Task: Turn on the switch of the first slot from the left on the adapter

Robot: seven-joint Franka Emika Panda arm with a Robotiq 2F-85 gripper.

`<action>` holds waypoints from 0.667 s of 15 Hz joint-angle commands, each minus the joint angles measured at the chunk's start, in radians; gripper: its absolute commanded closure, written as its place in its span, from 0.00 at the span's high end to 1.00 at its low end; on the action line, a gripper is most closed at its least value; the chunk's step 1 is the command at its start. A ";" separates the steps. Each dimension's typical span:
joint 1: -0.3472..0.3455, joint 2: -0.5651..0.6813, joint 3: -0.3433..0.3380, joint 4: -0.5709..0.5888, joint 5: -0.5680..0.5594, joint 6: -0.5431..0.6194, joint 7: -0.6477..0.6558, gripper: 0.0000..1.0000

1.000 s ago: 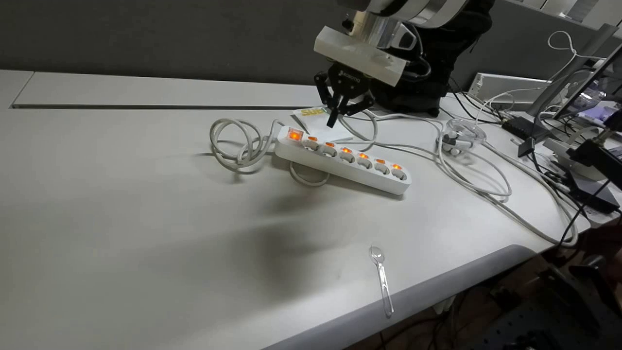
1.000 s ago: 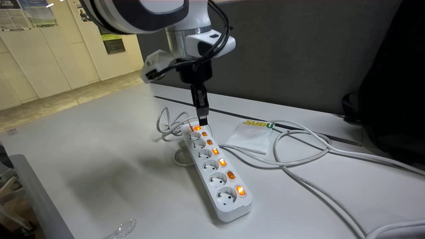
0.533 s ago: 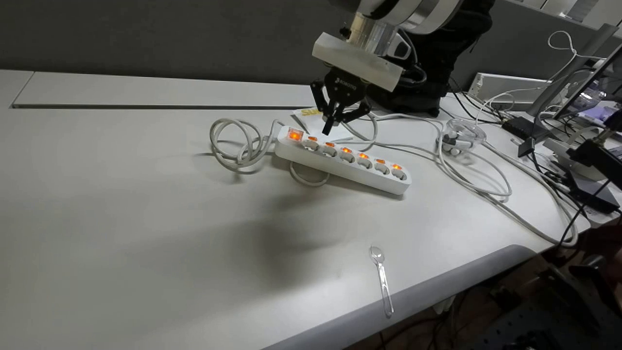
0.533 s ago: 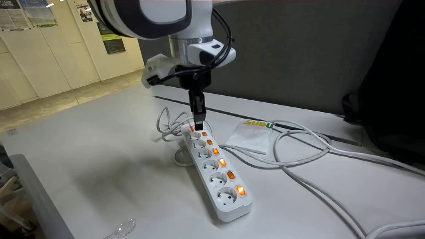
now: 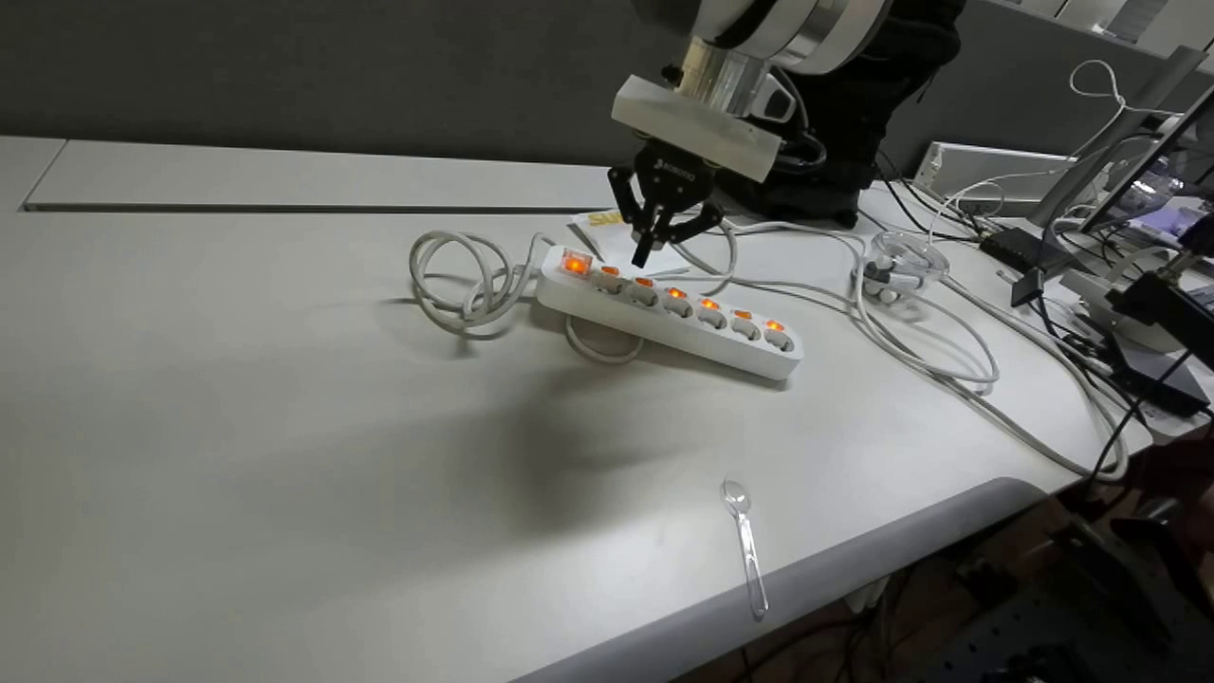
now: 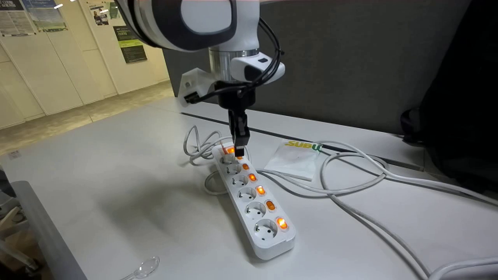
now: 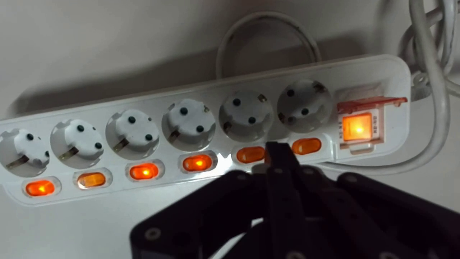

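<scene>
In an exterior view we've got the adapter lying slanted on the pale table, a long white strip with six round sockets and an orange rocker for each. Going left to right, a coiled cable sits just beside its left end, then there's a big square switch glowing orange under a raised see-through red cover. Next comes the first slot, a round well with two dark holes, and the switch paired with it, which is dull orange and looks unlit to us. The second rocker along looks unlit too, then it's two glowing, one dull and one glowing at the far right. The gripper hangs right over the strip's back edge near those first two, fingertips pinched together, and we see nothing between them. Is it touching the plastic? We can't tell. As for the hard-to-see stuff, the wrist view flips the order, so the far-end socket sits leftmost there and gets clipped by the frame, while further right a fingertip covers the edge of the second rocker. In an exterior view the clear spoon at lower left loses its handle past the bottom edge, and to the right of it the gripper hides nearly all of the switch.
</scene>
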State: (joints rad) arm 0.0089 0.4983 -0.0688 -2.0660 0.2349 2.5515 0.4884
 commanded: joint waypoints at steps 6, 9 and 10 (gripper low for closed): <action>0.029 0.046 -0.039 0.059 -0.034 0.004 0.021 0.00; 0.033 0.053 -0.034 0.066 -0.030 0.007 0.019 0.00; 0.035 0.055 -0.034 0.068 -0.030 0.006 0.019 0.00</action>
State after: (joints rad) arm 0.0273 0.5363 -0.0915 -2.0280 0.2150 2.5630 0.4885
